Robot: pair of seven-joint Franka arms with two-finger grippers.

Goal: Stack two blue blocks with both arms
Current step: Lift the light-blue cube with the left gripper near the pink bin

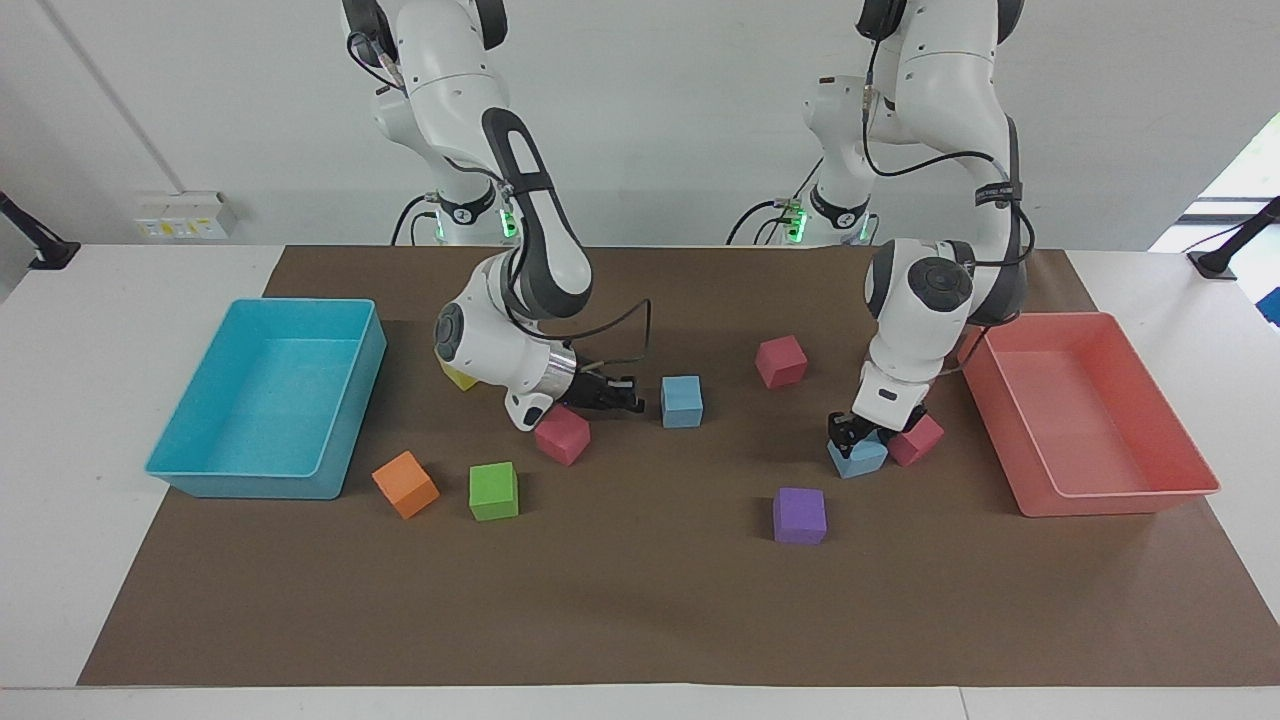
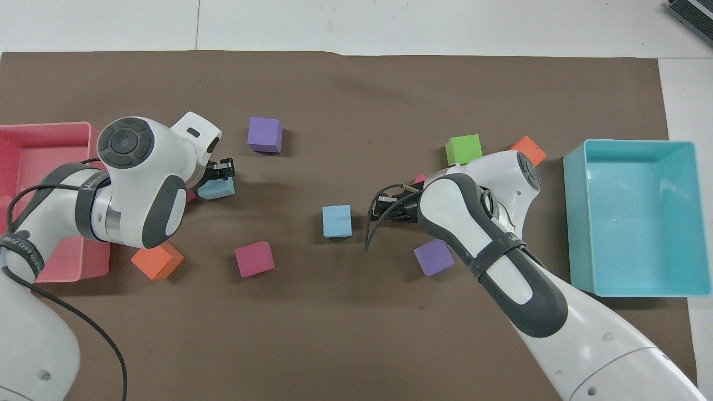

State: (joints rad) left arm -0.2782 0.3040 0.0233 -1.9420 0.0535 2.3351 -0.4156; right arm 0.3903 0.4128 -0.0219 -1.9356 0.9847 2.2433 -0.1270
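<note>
One blue block [image 1: 681,401] [image 2: 337,220] lies in the middle of the brown mat. My right gripper [image 1: 632,395] [image 2: 376,205] is low and level, open, pointing at this block with a small gap between them. The second blue block [image 1: 860,458] [image 2: 217,189] lies toward the left arm's end, touching a crimson cube [image 1: 918,440]. My left gripper [image 1: 848,432] [image 2: 224,169] points down right at the top of this block and hides part of it.
A turquoise tray [image 1: 200,480] [image 2: 574,223] is at the right arm's end and a red tray [image 1: 1120,500] [image 2: 33,131] at the left arm's end. Crimson [image 1: 781,361] [image 1: 562,434], purple [image 1: 799,515], green [image 1: 494,491], orange [image 1: 405,484] and yellow [image 1: 458,377] cubes are scattered on the mat.
</note>
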